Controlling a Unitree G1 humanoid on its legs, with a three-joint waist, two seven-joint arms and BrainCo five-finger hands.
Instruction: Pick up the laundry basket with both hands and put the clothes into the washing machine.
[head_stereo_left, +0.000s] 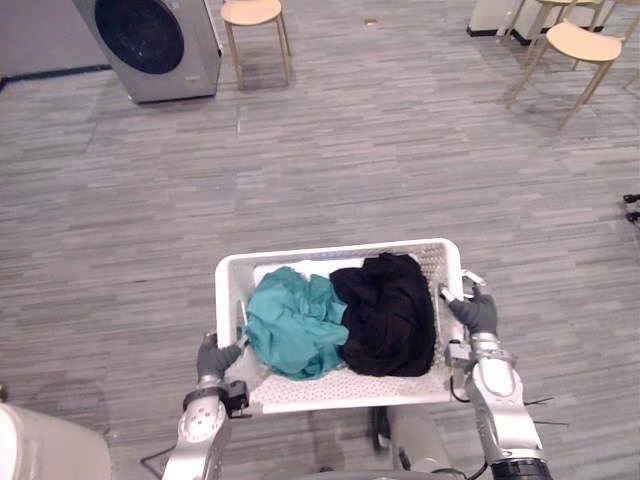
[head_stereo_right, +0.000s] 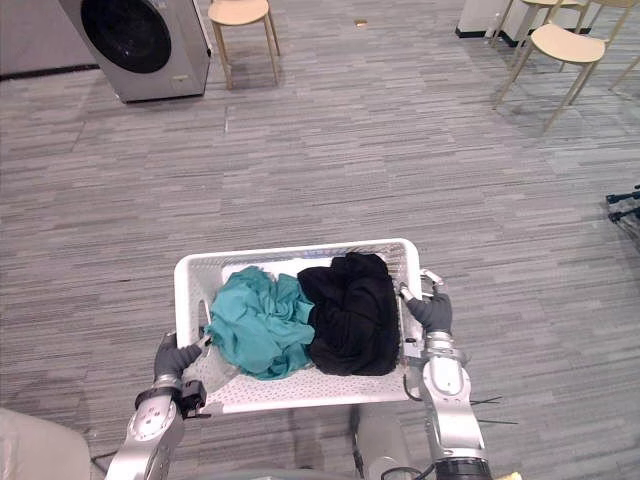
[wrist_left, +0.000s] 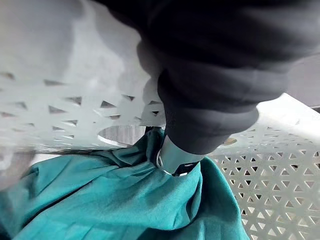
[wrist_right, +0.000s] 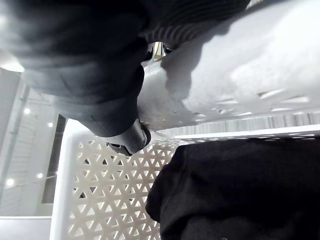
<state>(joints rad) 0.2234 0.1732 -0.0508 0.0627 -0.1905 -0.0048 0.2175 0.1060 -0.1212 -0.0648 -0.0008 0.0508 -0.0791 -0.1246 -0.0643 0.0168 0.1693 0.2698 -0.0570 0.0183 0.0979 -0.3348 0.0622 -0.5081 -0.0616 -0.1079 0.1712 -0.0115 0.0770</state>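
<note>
Eye views: the white laundry basket (head_stereo_left: 340, 250) hangs between both hands above the grey floor (head_stereo_left: 400, 150). A teal garment (head_stereo_left: 295, 325) is heaped in its left half, with a black garment (head_stereo_left: 385, 312) touching it on the right. The left hand (head_stereo_left: 214, 355) grips the basket's left end and the right hand (head_stereo_left: 476, 312) its right end. The washing machine (head_stereo_left: 155, 45) stands well apart at far left, a chair (head_stereo_left: 253, 12) just beside it.

Left wrist view: a finger hooks through the handle cutout, clenched on the basket wall — teal cloth just beside it.

Right wrist view: fingers curl over the rim — black cloth lies against the perforated wall.
</note>
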